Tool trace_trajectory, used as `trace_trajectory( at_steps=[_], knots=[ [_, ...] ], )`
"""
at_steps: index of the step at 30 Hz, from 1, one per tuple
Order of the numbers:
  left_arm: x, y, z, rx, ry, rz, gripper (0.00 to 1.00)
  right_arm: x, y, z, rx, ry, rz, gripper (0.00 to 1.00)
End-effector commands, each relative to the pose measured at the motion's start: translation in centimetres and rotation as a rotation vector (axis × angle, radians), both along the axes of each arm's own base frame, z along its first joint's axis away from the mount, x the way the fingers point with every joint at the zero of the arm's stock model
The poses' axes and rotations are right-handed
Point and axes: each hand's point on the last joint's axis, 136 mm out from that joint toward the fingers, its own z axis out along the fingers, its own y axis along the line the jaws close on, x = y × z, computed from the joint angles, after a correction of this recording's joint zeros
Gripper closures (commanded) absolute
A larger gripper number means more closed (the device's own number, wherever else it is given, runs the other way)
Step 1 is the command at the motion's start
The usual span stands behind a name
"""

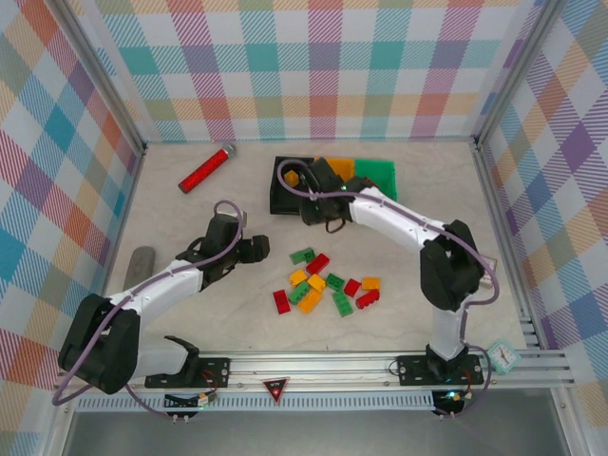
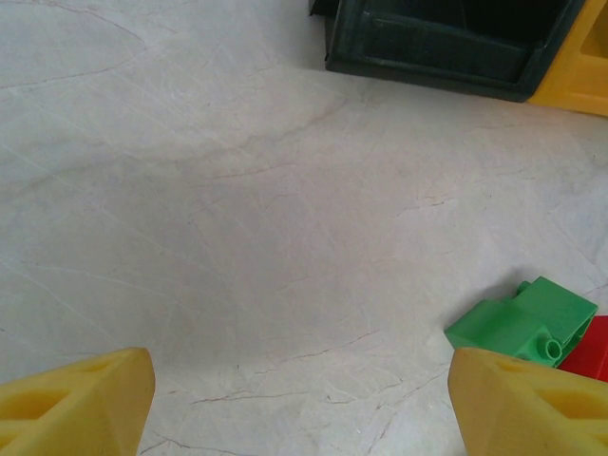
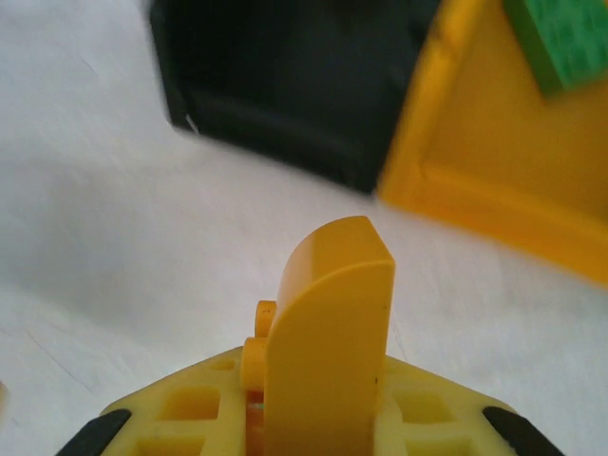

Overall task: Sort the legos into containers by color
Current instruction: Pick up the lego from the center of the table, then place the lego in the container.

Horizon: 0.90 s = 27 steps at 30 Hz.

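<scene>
My left jaws spread, empty, above counter (image 2: 237, 190); green lego (image 2: 518, 323) by their right tip, long axis slanting across; my right jaws pinched on upright yellow lego (image 3: 328, 313); black container (image 3: 285, 85) straight ahead; yellow container (image 3: 494, 199) ahead-right, close; drop likely wants forward shift.

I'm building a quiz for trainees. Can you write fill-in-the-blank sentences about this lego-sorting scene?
1. The right gripper is shut on a ___ lego.
2. The left gripper has its jaws ___, holding nothing.
3. In the top view, the cylinder lying left of the containers is ___.
Missing words: yellow; open; red.
</scene>
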Motion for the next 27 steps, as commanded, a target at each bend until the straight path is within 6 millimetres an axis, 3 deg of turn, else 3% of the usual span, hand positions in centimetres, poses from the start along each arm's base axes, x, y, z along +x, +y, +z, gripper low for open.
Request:
trace_trajectory(
  at_steps=[1,4,7,9,12,15,20,27],
  knots=[
    [0.4,0.2,0.4,-0.002,-0.016,0.009,0.19,2.5,1.8,0.0,-0.025,0.005,0.055,0.78],
    [0.4,0.0,0.3,-0.007,-0.015,0.002,0.19,5.6,3.6,0.5,-0.009,-0.017,0.064,0.75],
    [0.5,0.0,0.3,-0.004,-0.014,0.0,0.18,8.2,4.2,0.5,-0.028,-0.032,0.055,0.68],
    [0.5,0.0,0.3,-0.002,-0.014,-0.005,0.18,8.7,4.2,0.7,-0.034,-0.03,0.055,0.6],
    [0.5,0.1,0.3,0.008,-0.01,-0.005,0.16,7.9,4.1,1.6,-0.013,-0.029,0.059,0.49],
    [0.5,-0.3,0.4,-0.004,-0.01,-0.018,0.15,6.3,3.3,2.0,0.0,-0.028,0.065,0.49],
    [0.4,-1.0,0.3,-0.036,0.001,-0.045,0.15,1.9,0.8,1.8,0.003,-0.012,0.065,0.49],
    [0.1,-3.6,0.0,-0.137,0.03,-0.145,0.14,-6.6,-3.8,-2.7,0.025,0.152,0.042,0.48]
  ],
)
